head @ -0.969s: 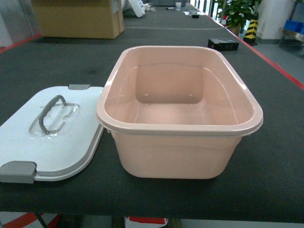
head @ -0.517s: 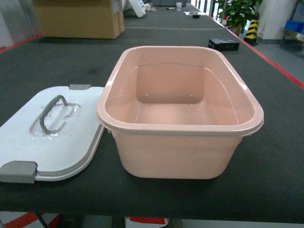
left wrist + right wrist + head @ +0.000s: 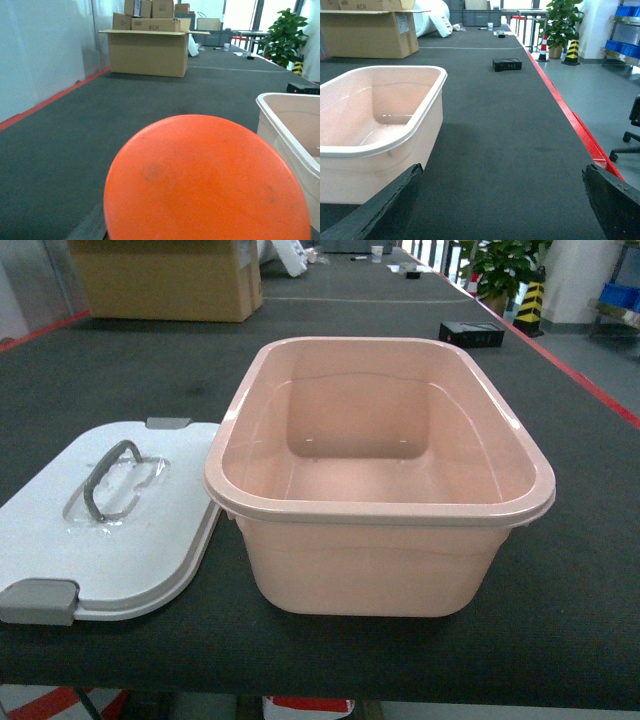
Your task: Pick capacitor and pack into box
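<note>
**A warehouse or packing floor**

The long dark worktop (image 3: 120, 360) is edged with red tape (image 3: 580, 135) and runs deep into a large hall. Open brown cardboard cartons (image 3: 147, 50) are stacked at its far end. Blue plastic bins (image 3: 625, 9) sit on metal shelving by a grey concrete floor, beside a black-and-yellow striped bollard (image 3: 573, 50), a potted plant (image 3: 560, 20) and an office chair (image 3: 630, 135).

Pale pink box (image 3: 380, 510); left of it, white lid (image 3: 110, 530) with grey latches. Dark grey counter (image 3: 580, 590), red-edged. Orange disc (image 3: 205, 185). Brown carton (image 3: 165, 280).
</note>
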Robot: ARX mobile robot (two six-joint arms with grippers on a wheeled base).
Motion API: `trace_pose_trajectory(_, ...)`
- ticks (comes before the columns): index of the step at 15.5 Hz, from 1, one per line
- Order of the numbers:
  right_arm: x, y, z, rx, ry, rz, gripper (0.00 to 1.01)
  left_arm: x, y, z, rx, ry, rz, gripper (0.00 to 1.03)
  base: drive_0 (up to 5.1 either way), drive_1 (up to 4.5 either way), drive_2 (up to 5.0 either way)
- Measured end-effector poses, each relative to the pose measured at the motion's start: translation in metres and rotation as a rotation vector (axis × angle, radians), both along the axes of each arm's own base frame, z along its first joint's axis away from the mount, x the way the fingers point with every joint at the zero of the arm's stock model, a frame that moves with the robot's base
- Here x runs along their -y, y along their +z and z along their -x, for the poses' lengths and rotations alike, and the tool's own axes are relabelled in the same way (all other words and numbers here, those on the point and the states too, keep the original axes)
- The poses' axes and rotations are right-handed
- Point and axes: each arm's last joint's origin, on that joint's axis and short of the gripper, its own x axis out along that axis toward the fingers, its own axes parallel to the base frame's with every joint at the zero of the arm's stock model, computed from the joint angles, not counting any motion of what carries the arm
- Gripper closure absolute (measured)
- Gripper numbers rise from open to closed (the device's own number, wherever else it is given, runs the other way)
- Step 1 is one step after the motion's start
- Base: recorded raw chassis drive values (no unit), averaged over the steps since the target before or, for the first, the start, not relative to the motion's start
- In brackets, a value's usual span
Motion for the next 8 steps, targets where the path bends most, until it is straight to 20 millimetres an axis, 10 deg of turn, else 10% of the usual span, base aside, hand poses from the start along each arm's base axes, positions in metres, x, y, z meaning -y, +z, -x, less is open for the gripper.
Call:
trace_pose_trajectory(5, 0.0, 0.0, 0.0, 0.0, -0.001, 0.0, 0.03, 0.07, 0.05, -0.11, 0.137, -0.174, -0.016, 0.59, 0.0, 0.0, 0.0)
trace_pose_trajectory(8, 0.0, 0.0, 0.0, 0.0, 0.0, 0.0, 0.03, 0.158, 0.016, -0.202, -0.112, -0.322, -0.121, 0.59, 0.0, 0.0, 0.0)
